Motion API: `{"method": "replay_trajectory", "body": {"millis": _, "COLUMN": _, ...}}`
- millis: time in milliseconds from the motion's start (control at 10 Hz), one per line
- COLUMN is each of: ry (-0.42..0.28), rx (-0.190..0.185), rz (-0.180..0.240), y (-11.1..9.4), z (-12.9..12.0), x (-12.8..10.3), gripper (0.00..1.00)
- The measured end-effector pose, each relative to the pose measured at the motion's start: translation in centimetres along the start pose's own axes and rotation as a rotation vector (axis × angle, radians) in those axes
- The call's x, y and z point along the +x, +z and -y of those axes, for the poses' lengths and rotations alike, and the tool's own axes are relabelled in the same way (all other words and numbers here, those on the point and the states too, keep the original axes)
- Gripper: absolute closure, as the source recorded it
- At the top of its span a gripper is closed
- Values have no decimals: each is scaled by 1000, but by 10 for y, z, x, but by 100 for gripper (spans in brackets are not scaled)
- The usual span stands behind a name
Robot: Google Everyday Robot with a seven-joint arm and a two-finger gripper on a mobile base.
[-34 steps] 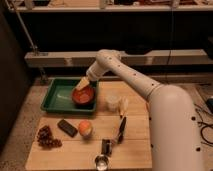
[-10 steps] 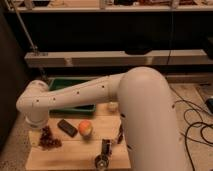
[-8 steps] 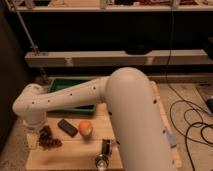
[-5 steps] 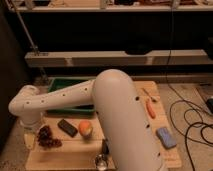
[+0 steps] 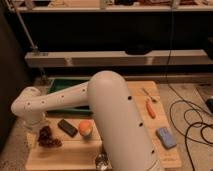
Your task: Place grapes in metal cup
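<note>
The grapes (image 5: 48, 137), a dark reddish-purple bunch, lie on the wooden table (image 5: 65, 155) near its front left corner. My white arm sweeps from the foreground across to the left. Its gripper (image 5: 32, 132) hangs just left of the grapes, low over the table, open and holding nothing. The metal cup (image 5: 101, 161) shows as a small shiny rim at the table's front edge, partly hidden behind my arm.
An orange-yellow round fruit (image 5: 85, 128) and a black block (image 5: 66, 127) lie right of the grapes. A green tray (image 5: 64, 85) sits behind them, mostly covered by my arm. An orange tool (image 5: 151, 108) and a blue sponge (image 5: 165, 137) lie on the right.
The arm has swung from the green tray down to the front left, and the gripper has come to the left side of the grapes. The grapes have not moved.
</note>
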Motion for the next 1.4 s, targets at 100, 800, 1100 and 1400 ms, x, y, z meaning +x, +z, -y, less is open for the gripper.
{"method": "replay_trajectory", "body": {"millis": 100, "ry": 18, "rx": -7, "rz": 0, "y": 1, "z": -4, "x": 0, "gripper": 20}}
{"method": "replay_trajectory", "body": {"millis": 800, "ry": 103, "rx": 32, "rz": -48, "y": 22, "z": -24, "x": 8, "gripper": 49}}
{"method": "replay_trajectory", "body": {"millis": 1100, "ry": 77, "rx": 75, "rz": -91, "y": 20, "z": -21, "x": 18, "gripper": 79}}
{"method": "replay_trajectory", "body": {"millis": 1400, "ry": 36, "rx": 83, "rz": -164, "y": -14, "z": -25, "x": 21, "gripper": 100}}
